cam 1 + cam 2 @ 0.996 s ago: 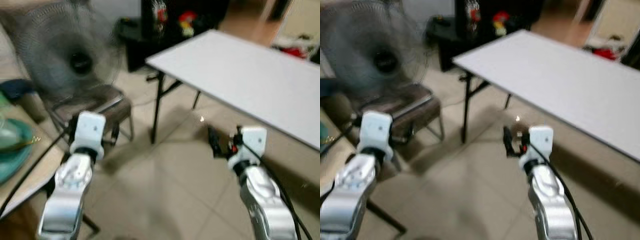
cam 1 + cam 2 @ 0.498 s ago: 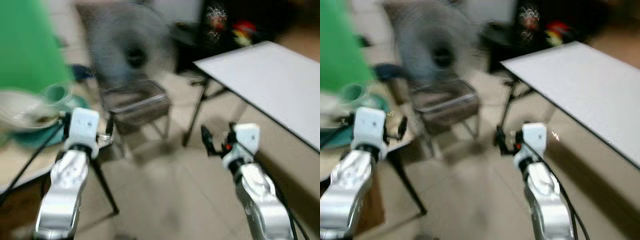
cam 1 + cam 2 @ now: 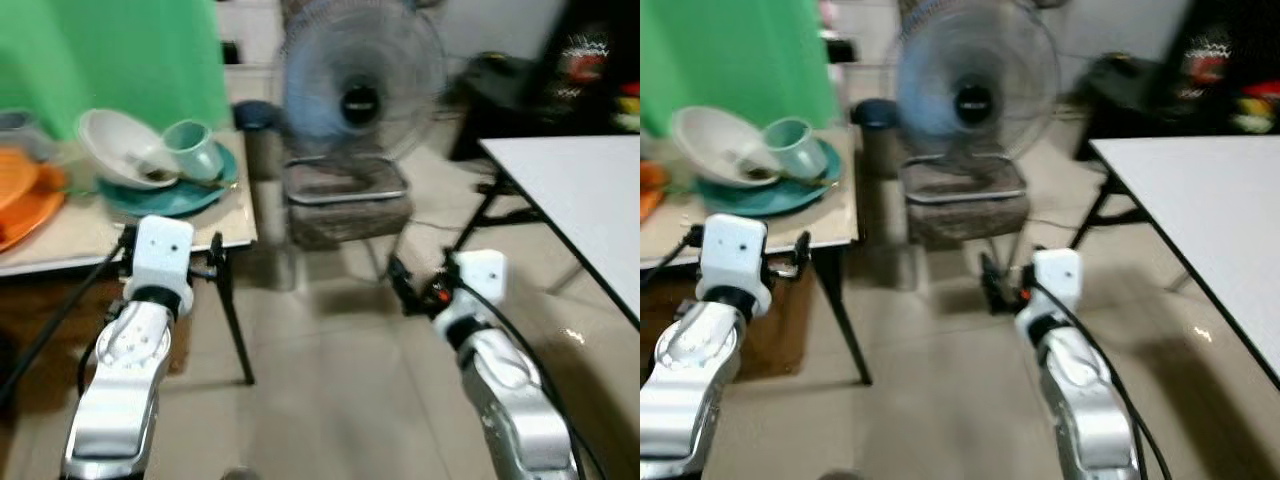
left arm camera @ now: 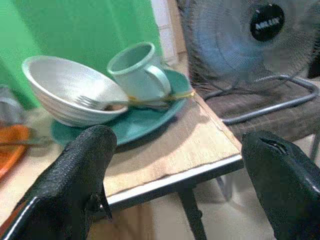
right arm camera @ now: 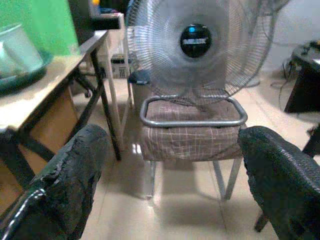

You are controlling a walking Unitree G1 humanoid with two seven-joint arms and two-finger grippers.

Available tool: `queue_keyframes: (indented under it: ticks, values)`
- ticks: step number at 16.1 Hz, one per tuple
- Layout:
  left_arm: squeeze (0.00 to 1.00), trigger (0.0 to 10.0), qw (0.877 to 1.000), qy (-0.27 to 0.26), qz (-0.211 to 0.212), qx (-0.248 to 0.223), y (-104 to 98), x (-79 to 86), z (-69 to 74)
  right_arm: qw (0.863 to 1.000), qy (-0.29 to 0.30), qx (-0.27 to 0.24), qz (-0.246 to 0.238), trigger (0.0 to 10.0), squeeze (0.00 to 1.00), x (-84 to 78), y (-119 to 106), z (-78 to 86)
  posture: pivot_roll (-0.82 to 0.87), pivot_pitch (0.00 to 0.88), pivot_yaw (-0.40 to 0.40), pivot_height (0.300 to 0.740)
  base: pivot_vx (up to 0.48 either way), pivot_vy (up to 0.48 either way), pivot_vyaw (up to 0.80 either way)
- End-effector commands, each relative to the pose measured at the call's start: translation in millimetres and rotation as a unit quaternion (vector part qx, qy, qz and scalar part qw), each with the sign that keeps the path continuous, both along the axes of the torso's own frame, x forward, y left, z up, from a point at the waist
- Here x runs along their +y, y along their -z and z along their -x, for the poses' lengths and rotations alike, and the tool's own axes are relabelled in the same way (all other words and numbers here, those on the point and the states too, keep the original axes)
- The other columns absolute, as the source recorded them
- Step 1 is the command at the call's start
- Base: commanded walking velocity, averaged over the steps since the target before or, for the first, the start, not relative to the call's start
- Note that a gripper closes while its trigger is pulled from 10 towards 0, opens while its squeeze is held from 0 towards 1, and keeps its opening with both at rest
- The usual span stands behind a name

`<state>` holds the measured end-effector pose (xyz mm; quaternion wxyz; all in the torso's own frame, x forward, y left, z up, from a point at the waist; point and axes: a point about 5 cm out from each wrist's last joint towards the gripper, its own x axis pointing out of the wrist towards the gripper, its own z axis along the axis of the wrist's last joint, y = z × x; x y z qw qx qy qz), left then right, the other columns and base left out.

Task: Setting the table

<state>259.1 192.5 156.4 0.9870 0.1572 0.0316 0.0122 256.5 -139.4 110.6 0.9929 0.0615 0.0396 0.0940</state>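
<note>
Turning left since a second ago, the robot's head brings the side table (image 3: 235, 232) into view; the things themselves have not moved. On it a teal plate (image 4: 145, 120) carries a white bowl (image 4: 65, 87), a tipped mug (image 4: 137, 70) and a fork (image 4: 107, 102), stacked as if for carrying. Left gripper (image 4: 175, 165) hovers just short of the table edge, fingers spread wide and empty. Right gripper (image 5: 172, 175), equally open, faces the chair (image 5: 192, 130) and fan (image 5: 197, 47). The white table (image 3: 590, 200) waits at right.
</note>
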Motion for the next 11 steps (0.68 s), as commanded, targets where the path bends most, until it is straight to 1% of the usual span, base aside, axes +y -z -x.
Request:
queue_keyframes:
  ticks: [1,3,4,5,6,8,9,11]
  values:
    - [0.0,10.0,1.0,0.005,-0.006,0.002,-3,2.2,-2.3,1.0,0.012,0.003,-0.026,10.0,0.0,-0.9,0,0.6,0.06,0.0,-0.029,0.74,0.0,0.0,0.0]
    - [0.0,10.0,1.0,0.025,0.005,0.011,-2,2.5,-8.2,0.999,0.025,0.004,-0.023,10.0,0.0,-5.9,2,6.9,0.05,0.0,0.036,0.74,0.0,0.0,0.0]
    - [0.0,10.0,0.999,0.035,0.004,0.011,-2,1.0,-9.6,0.999,0.03,0.0,-0.02,10.0,0.0,-8.7,1,8.9,0.05,0.0,0.036,0.74,0.0,0.0,0.0]
    - [0.0,10.0,0.999,0.049,0.002,0.011,-3,-0.6,-12.4,0.999,0.033,-0.009,0.006,10.0,0.0,-12.8,0,11.5,0.04,0.0,0.064,0.74,0.0,0.0,0.0]
    - [0.0,10.0,0.998,0.059,0.006,0.011,-5,-2.2,-14.8,0.999,0.029,-0.012,0.026,10.0,0.0,-15.4,0,12.3,0.04,0.0,0.071,0.74,0.24,0.0,0.8]
    - [0.0,10.0,0.998,0.062,0.009,0.011,-6,-2.9,-15.6,0.999,0.022,-0.014,0.024,10.0,0.0,-13.5,0,11.2,0.04,0.0,0.072,0.74,0.272,0.0,0.8]
    - [0.0,10.0,0.998,0.065,0.008,0.009,-7,-5.3,-15.2,1.0,0.008,-0.015,0.016,10.0,0.0,-5.9,-1,6.6,0.04,0.0,0.054,0.74,0.322,0.0,0.8]
    - [0.0,10.0,0.998,0.064,0.009,0.008,-7,-6.1,-15.0,1.0,0.002,-0.015,0.014,10.0,0.0,-3.1,-2,4.5,0.04,0.0,0.049,0.74,0.322,0.0,0.8]
